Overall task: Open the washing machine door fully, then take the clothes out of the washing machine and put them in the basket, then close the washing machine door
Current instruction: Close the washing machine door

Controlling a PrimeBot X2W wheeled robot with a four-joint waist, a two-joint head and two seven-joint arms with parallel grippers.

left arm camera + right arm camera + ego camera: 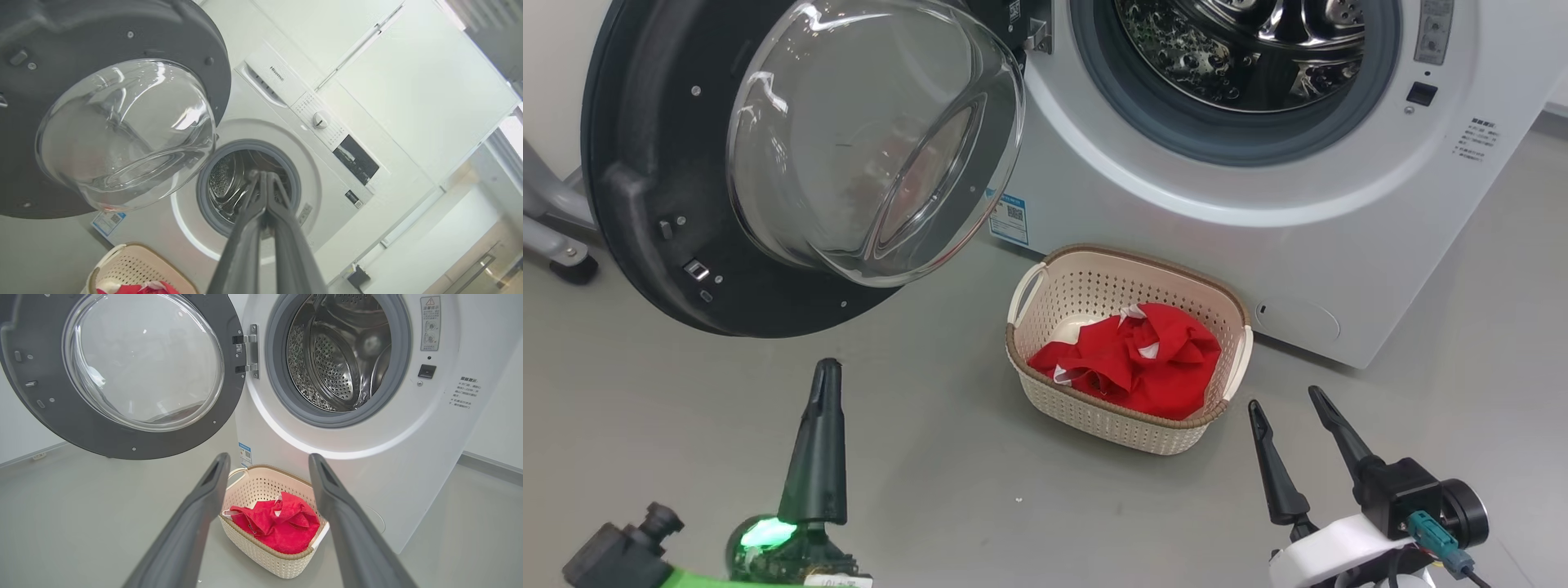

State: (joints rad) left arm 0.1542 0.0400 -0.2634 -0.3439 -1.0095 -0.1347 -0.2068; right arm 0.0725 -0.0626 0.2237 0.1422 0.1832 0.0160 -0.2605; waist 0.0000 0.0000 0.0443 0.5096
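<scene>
my left gripper [827, 369], pinched together and empty, hangs over bare floor [947, 465] near the washing machine door [629, 220]; my right gripper [1284, 398] gapes wide, empty, near the basket [1129, 255].

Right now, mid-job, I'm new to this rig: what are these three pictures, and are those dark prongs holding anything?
The wide picture comes from the robot's head, looking down at the floor. The other two come from its wrists, each looking along that arm's two dark fingers. The left gripper is shut on nothing. The right gripper is open and empty. Ahead stands the washing machine, its door standing wide open. The basket sits on the floor in front of it, with the red clothes inside. No fabric shows in the visible part of the drum.
</scene>
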